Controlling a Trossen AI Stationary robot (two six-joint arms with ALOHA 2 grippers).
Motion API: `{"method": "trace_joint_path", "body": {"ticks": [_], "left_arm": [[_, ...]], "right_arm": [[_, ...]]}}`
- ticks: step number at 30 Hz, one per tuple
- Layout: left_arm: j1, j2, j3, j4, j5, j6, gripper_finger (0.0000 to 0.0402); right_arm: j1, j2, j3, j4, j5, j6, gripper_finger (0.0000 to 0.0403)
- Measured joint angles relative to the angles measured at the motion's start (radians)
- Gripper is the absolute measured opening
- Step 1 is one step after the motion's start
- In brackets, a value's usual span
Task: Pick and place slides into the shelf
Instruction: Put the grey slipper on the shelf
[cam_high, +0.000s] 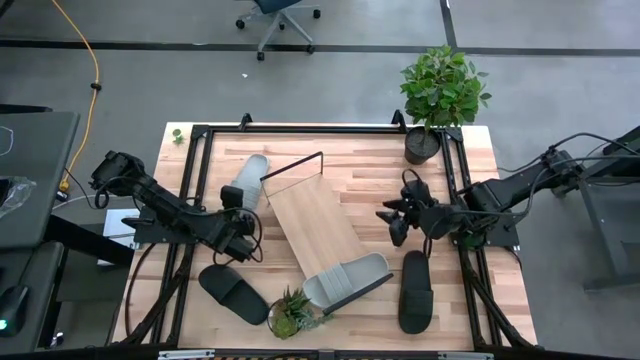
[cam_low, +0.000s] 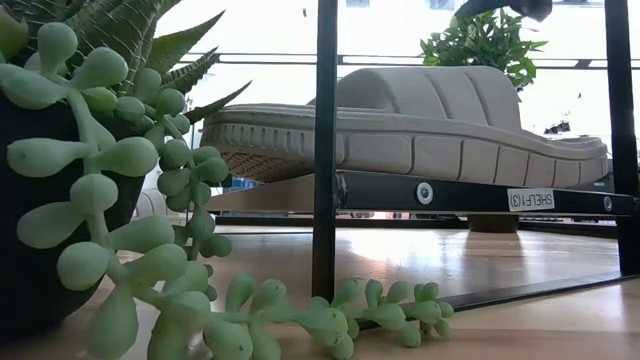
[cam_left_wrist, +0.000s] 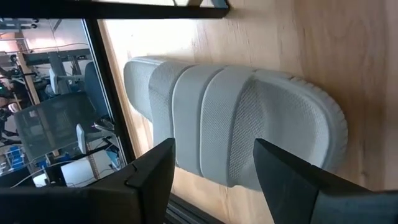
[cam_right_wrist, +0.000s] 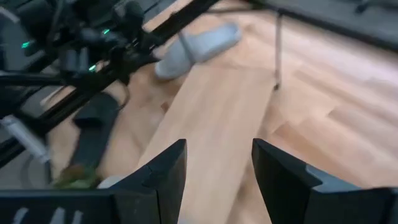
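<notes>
In the high view the shelf (cam_high: 318, 222) lay across the middle of the tabletop (cam_high: 360, 150), its long axis slanting from the upper left of the frame down to the lower right, with a thin black rod frame at each end. One light grey slide (cam_high: 347, 280) rested on the shelf's lower-right end, lying crosswise to the board, its length running from lower left up to the right (which end was the toe could not be told from above). The low view showed this same slide (cam_low: 410, 125) side-on atop the board, behind a black upright rod.

The second light grey slide (cam_high: 251, 178) lay on the tabletop just beside the shelf's upper-left end, its long axis running from upper right down to lower left. The left end effector (cam_high: 237, 205) hovered over its lower end with fingers partly open and holding nothing; the left wrist view showed that slide (cam_left_wrist: 233, 127) past its dark fingers (cam_left_wrist: 155, 177).

One black slide (cam_high: 232, 293) lay at the lower left, angled down to the right, near a small succulent (cam_high: 292, 312). The other black slide (cam_high: 416, 291) lay at the lower right, nearly vertical in the frame.

The right end effector (cam_high: 397, 214) hung right of the shelf, fingers partly open and empty.
</notes>
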Motion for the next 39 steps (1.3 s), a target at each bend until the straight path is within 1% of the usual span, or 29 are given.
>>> {"method": "trace_joint_path", "body": {"ticks": [2,3,8,13,24,30,35,37,39], "left_arm": [[0.000,0.000,-0.001,0.012,0.002,0.012,0.0207],[0.000,0.000,-0.005,0.024,0.002,0.021,0.0207],[0.000,0.001,-0.024,0.054,-0.001,0.033,0.0207],[0.000,0.000,-0.024,0.014,-0.028,0.074,0.0207],[0.001,0.000,-0.024,0.027,-0.098,0.074,0.0207],[-0.001,0.000,-0.024,0.052,-0.024,0.073,0.0207],[0.002,0.000,-0.046,0.110,-0.028,0.080,0.0207],[0.002,0.000,-0.065,0.144,-0.004,0.096,0.0207],[0.002,0.000,-0.076,0.137,0.002,0.105,0.0207]], "right_arm": [[0.028,0.001,0.000,0.008,-0.027,0.002,0.0172],[0.043,0.002,0.000,0.008,-0.024,0.002,0.0172],[0.114,0.003,0.000,-0.026,0.076,0.004,0.0172],[0.167,0.003,0.000,-0.046,0.129,0.008,0.0172],[0.226,0.003,0.000,-0.184,0.198,0.158,0.0172],[0.226,0.003,0.000,-0.193,0.201,0.161,0.0172],[0.226,0.003,0.000,-0.204,0.206,0.162,0.0172],[0.226,0.003,0.000,-0.205,0.214,0.161,0.0172],[0.226,0.003,0.000,-0.211,0.217,0.162,0.0172]]}}
